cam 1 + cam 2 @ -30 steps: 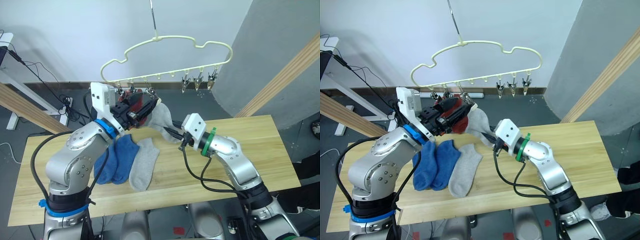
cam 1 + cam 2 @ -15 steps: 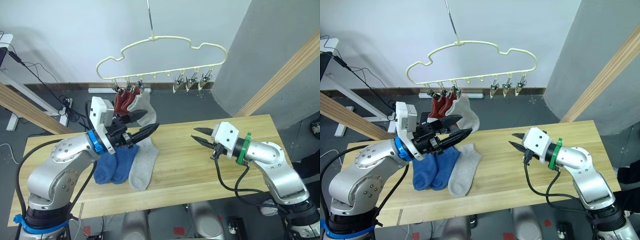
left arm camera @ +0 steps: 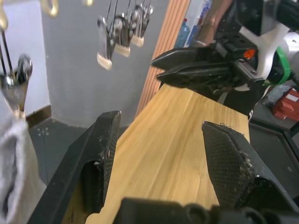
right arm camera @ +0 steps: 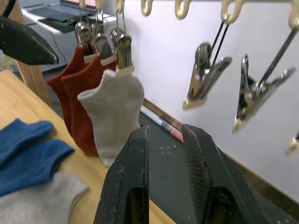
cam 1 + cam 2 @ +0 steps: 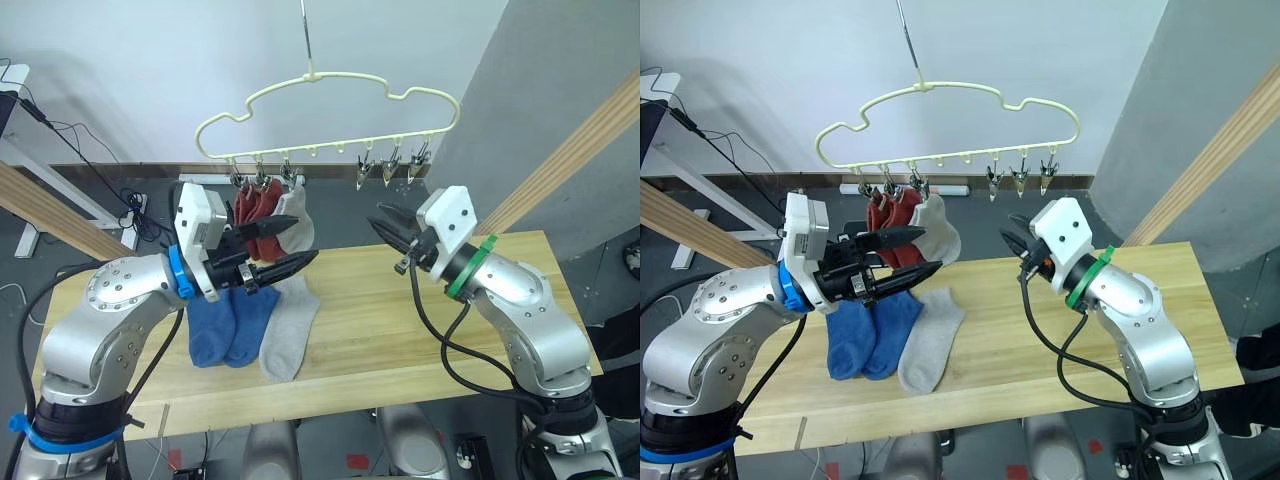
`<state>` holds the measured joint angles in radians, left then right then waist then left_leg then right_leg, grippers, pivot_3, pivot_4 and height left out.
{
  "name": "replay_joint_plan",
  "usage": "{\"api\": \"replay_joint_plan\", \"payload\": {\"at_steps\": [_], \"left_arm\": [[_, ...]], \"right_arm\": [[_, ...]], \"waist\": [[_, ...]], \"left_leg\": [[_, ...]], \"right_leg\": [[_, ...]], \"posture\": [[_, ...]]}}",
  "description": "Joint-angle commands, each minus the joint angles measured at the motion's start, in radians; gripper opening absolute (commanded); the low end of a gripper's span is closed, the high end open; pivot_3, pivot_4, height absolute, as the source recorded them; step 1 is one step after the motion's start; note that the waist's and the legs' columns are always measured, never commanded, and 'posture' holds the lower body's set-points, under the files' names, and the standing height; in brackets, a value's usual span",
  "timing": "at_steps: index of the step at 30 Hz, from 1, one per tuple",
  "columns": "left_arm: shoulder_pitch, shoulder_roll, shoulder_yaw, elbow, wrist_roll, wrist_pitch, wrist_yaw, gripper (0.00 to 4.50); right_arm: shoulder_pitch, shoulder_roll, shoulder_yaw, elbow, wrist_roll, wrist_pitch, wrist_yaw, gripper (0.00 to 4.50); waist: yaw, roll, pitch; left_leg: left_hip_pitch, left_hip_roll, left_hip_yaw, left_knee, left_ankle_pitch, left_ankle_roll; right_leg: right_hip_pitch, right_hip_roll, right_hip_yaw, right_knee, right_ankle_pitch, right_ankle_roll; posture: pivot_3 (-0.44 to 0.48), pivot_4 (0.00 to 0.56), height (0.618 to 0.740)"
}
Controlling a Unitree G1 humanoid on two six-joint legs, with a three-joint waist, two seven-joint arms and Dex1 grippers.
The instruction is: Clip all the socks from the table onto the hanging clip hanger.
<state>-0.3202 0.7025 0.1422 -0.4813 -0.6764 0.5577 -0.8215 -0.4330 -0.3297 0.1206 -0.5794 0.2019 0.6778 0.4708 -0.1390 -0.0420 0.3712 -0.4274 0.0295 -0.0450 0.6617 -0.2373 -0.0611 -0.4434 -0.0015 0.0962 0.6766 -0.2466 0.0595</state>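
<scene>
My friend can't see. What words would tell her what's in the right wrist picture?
Two red socks and one grey sock hang from clips on a hanger, beside empty metal clips. The right gripper is open and empty. Two blue socks and a grey sock lie on the wooden table.

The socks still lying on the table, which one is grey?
The grey sock is the one nearest the table's middle, lying beside two blue socks on the table. The other grey one already hangs clipped.
</scene>
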Motion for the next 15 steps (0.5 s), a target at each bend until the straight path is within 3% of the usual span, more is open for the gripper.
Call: {"api": "replay_joint_plan", "payload": {"at_steps": [1, 15], "left_arm": [[-0.011, -0.006, 0.000, -0.010, 0.002, -0.022, -0.003, 3.05], [-0.046, -0.045, -0.028, -0.010, 0.023, -0.030, 0.026, 3.05]], "right_arm": [[-0.031, 0.010, 0.004, -0.051, 0.012, 0.053, -0.033, 1.10], [-0.058, 0.040, 0.008, -0.031, 0.022, 0.064, -0.082, 1.10]], "waist": [[0.000, 0.000, 0.000], [0.000, 0.000, 0.000]], "left_leg": [[0.000, 0.000, 0.000, 0.000, 0.000, 0.000], [0.000, 0.000, 0.000, 0.000, 0.000, 0.000]], "right_leg": [[0.000, 0.000, 0.000, 0.000, 0.000, 0.000], [-0.001, 0.000, 0.000, 0.001, 0.000, 0.000]], "posture": [[-0.218, 0.335, 0.740], [-0.217, 0.336, 0.740]]}}
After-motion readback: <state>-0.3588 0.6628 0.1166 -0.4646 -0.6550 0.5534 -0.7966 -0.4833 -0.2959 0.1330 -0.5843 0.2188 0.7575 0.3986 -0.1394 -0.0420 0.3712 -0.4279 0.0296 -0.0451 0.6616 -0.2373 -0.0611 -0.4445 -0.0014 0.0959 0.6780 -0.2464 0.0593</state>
